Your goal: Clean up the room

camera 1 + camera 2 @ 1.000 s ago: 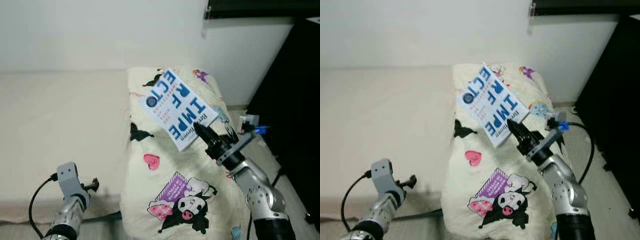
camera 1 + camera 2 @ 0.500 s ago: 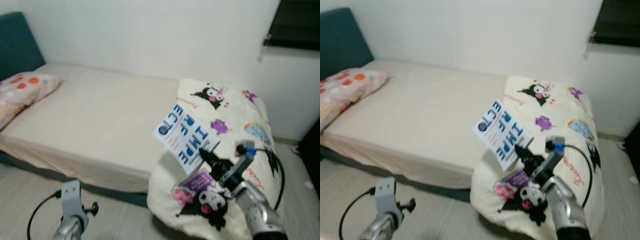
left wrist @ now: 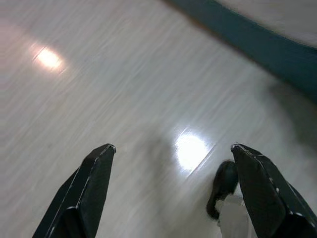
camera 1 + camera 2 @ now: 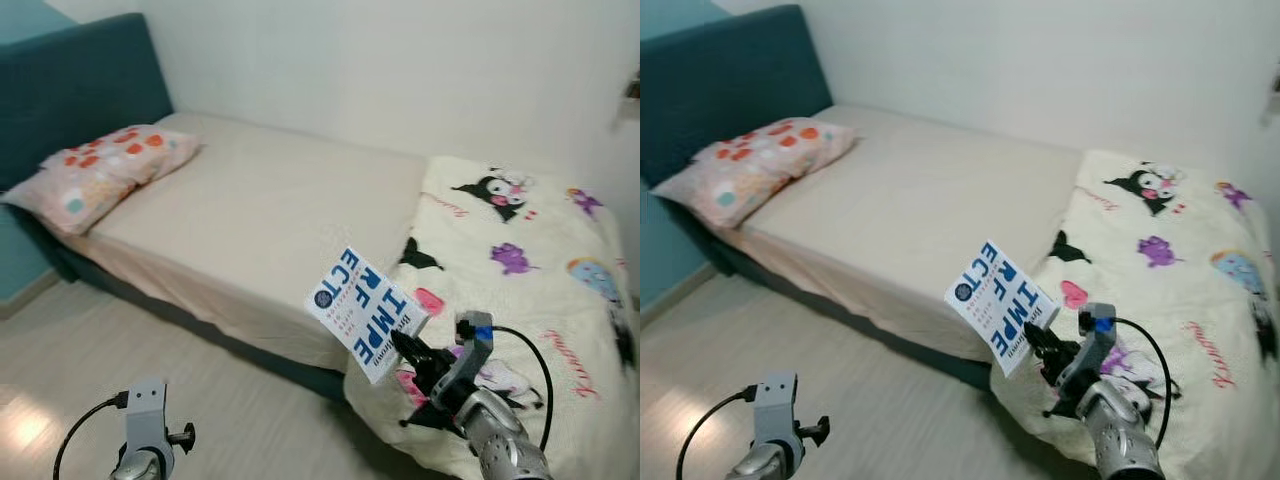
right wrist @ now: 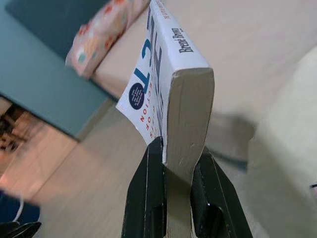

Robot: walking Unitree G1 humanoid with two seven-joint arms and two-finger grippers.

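Right end effector point(image 4: 405, 347) is clamped on the middle of the book's point(image 4: 364, 313) edge, book tilted up above it, bed point(image 4: 270, 210) just beyond. Carry slow, keep wrist steady w/ thin mid-edge grip. Left end effector point(image 3: 171, 188) idle, fingers apart over floor point(image 3: 99, 89).

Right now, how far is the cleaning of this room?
Done: nothing can be judged finished. In hand: the right gripper is shut on the book, held up beside the bed. The left gripper is open over the floor. Left: putting the book away; where is not shown.
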